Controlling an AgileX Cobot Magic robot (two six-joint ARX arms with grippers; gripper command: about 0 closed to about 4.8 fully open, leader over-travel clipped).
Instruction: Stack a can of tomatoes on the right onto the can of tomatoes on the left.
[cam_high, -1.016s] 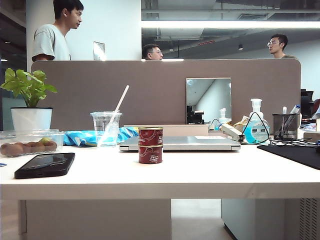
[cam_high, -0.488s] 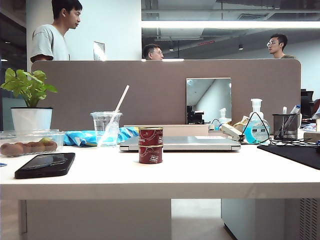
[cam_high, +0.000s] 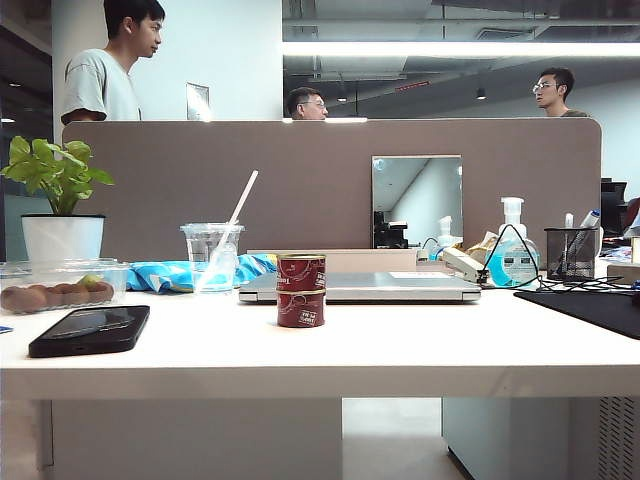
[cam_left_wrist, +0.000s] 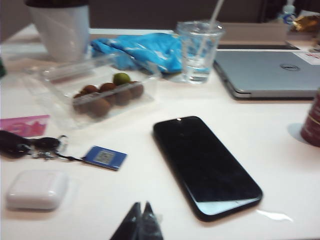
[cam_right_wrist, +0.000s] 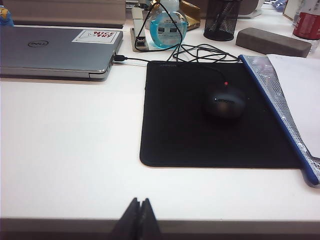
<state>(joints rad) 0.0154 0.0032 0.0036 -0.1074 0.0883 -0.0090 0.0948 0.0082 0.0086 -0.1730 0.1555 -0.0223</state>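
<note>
The man in the grey T-shirt (cam_high: 103, 62) behind the brown partition, at the far left of the exterior view, has shifted very slightly leftward. Nothing else in that view differs from the earlier pictures.

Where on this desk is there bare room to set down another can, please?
Bare tabletop lies between the phone and the stacked cans, and between the cans and the mouse pad. It is crowded around the fruit box and keys.
</note>
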